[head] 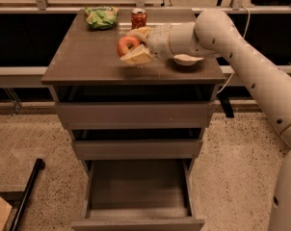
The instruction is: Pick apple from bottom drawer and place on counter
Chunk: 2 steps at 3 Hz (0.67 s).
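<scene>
The red apple (126, 44) with a yellowish patch is held between the fingers of my gripper (134, 44), just above the middle of the glossy grey-brown counter (83, 61). The gripper is shut on the apple; its pale fingers (138, 57) clamp it from above and below. My white arm reaches in from the right across the counter top. The bottom drawer (136, 191) stands pulled out at the foot of the cabinet, and its tray shows nothing inside. The two upper drawers are closed.
A red soda can (138, 18) stands at the back of the counter, just behind the gripper. A green chip bag (101, 17) lies at the back left. A white bowl (186, 59) sits under my arm on the right. A black pole (27, 191) leans on the floor at the left.
</scene>
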Each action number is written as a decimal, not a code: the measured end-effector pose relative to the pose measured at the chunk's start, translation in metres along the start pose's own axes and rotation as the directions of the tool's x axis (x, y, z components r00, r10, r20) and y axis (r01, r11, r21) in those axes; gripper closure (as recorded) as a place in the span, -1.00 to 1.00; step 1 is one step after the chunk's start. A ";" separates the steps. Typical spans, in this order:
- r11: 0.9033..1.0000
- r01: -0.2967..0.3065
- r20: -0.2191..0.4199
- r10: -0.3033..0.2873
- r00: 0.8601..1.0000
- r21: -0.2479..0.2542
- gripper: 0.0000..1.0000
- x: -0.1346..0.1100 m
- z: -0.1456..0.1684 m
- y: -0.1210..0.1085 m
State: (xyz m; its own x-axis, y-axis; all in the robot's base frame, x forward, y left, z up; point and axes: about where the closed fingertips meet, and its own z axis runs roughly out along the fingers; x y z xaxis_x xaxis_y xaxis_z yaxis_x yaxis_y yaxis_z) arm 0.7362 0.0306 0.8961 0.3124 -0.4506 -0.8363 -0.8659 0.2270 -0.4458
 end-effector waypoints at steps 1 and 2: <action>0.997 -0.064 0.006 0.064 0.998 0.044 1.00 0.014 0.020 -0.019; 0.991 -0.122 0.006 0.122 0.993 0.056 0.69 0.026 0.039 -0.033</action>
State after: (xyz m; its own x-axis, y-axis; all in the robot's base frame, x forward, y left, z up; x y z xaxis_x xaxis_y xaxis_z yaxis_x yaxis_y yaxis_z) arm 0.7883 0.0452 0.8764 0.2072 -0.4145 -0.8862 -0.8743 0.3281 -0.3578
